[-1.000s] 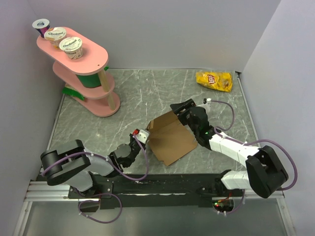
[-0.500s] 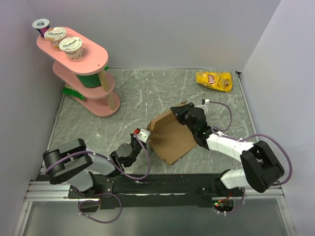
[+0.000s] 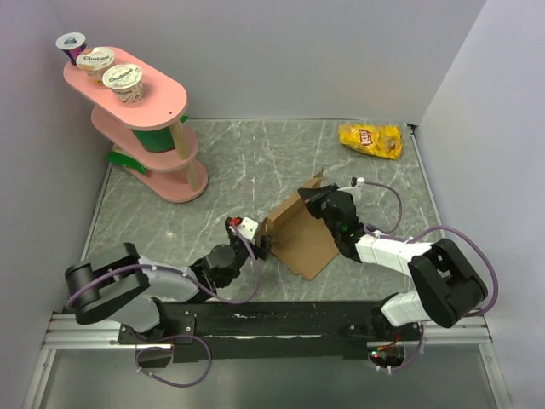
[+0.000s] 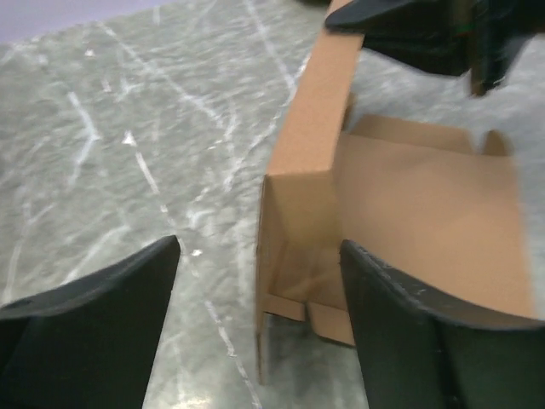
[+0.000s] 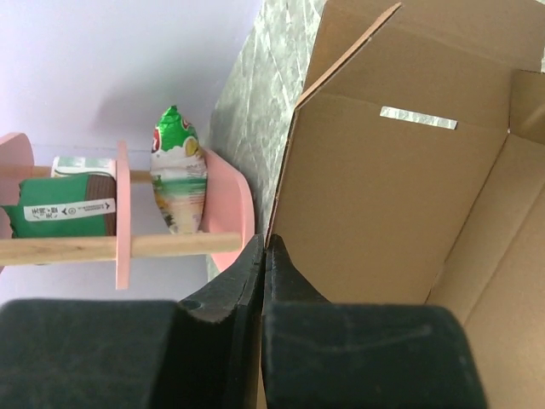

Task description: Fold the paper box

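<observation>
On the overhead camera I read the Lay's logo on the yellow chip bag, far right on the desk. Two yogurt cups on the pink shelf show Chobani on their lids. On the right wrist camera, a white label on a green packet has print too small for me to read.

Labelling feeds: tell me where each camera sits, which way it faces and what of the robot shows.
Top: above and behind the robot, looking down at the table; left arm, right arm, box, pink shelf, chip bag.
Left wrist: on the left arm, facing the box corner; the open left tool frames it.
Right wrist: on the right arm, facing the shelf; the right tool is shut on a box wall.
Shared: the box in all; the shelf in top and right wrist.
</observation>
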Robot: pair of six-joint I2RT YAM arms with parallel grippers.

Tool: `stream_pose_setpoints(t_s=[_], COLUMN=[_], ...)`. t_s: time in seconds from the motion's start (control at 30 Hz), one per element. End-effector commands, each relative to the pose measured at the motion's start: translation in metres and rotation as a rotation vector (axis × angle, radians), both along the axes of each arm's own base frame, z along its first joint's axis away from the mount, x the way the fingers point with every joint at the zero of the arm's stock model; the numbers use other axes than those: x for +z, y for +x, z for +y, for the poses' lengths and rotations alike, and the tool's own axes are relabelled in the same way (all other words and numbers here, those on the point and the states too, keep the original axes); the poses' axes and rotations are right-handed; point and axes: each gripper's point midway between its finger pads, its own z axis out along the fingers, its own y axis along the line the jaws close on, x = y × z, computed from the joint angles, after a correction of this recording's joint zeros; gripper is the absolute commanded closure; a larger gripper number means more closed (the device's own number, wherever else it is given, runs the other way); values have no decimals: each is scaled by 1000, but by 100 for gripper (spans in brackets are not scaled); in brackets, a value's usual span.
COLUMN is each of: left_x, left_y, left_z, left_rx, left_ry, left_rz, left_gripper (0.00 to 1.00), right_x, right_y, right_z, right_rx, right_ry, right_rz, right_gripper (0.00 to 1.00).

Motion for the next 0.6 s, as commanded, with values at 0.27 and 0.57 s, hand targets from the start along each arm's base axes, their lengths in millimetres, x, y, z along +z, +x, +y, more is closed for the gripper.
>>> stream_pose_setpoints(t_s=[0.27,0.57], left_x=[36,23], left_y=[-49,-12], left_z=[3,59], left_rx=[-260,-169], left_ry=[-146,-210], left_rz=[110,200], left_gripper=[5,15], right_x=[6,7], right_y=[2,1], right_z=[-13,-12], right_rx=[-49,-34], right_ry=[-22,-17], right_rz=[-32,-45], right_gripper=[100,100])
